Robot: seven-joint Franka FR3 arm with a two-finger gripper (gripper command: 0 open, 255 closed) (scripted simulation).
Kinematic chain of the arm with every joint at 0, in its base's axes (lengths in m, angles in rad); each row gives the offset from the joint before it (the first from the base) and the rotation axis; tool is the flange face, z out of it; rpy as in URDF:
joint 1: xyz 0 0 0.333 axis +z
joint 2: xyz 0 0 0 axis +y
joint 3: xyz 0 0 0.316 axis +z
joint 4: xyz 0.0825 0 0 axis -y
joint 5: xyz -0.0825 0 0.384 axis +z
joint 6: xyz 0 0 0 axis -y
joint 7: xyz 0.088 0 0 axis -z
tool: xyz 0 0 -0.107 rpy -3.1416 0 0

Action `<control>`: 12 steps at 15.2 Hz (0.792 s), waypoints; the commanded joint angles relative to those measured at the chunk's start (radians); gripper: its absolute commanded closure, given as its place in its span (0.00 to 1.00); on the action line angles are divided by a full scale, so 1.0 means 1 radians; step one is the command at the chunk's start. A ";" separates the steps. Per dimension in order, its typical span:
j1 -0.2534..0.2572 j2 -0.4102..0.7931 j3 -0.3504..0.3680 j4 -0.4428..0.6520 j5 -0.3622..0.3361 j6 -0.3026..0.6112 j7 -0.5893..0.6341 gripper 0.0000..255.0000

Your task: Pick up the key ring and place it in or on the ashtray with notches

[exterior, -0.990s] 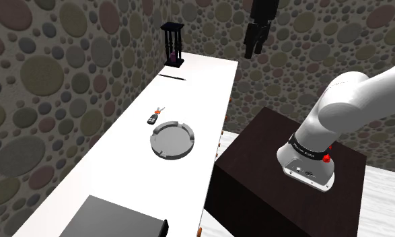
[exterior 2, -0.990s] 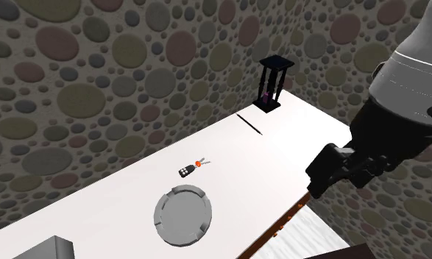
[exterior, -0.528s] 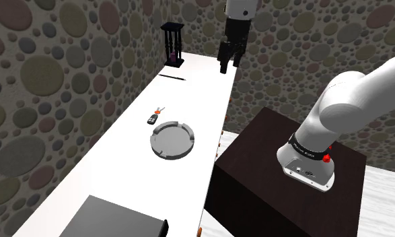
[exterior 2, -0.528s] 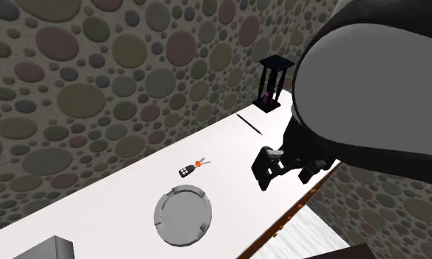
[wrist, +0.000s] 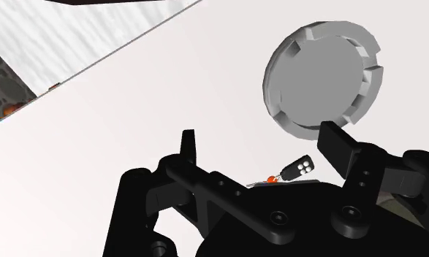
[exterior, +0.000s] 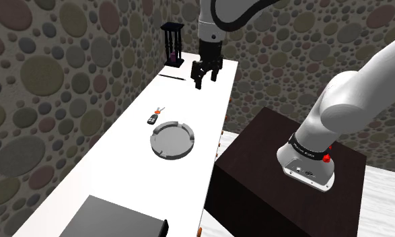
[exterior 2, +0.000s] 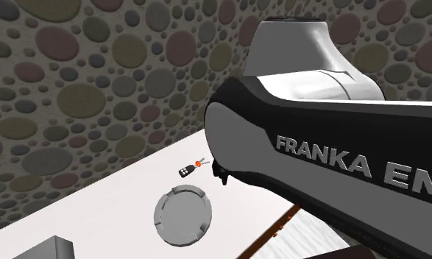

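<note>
grey box (exterior: 115,217): closest thing, at the near end of the white table (exterior: 122,161). The picture's bottom edge cuts it off, so you only get a dark top and one side. The second exterior view catches just a corner.
stand (exterior: 249,188): dark box right beside the table with the arm's white base on it. Its lower part is out of frame.
ashtray (exterior: 172,139): round, grey, notched rim, flat on the table about midway along. Whole in the shoulder view, and the wrist view (wrist: 322,79) has it past the fingertips.
key ring (exterior: 153,116): lying on the table just beyond the ashtray, toward the wall side, not touching it. Dark fob with a bit of orange. The rest is too tiny to make out, and in the wrist view (wrist: 299,169) the ring end shows just above the gripper body.
gripper (exterior: 205,81): hanging over the table's far half, well past the key ring, pointing down. fingers (wrist: 188,150) spread wide apart with nothing between them.
arm (exterior 2: 317,154): honestly blocks most of the second exterior view, covering the table's far end.
stick (exterior: 171,77): thin dark thing on the table beyond the gripper. Can't tell what it is.
frame (exterior: 173,46): small black rack at the far end with something purple inside.
wall (exterior: 54,67): spotty wallpaper behind it all.
</note>
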 commanded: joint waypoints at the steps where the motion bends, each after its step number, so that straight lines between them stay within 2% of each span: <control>1: 0.002 0.082 0.028 0.034 -0.013 0.058 0.046 0.00; 6: 0.011 0.275 0.082 0.131 -0.081 0.170 0.174 0.00; 12: 0.051 0.517 0.099 0.295 -0.212 0.252 0.344 0.00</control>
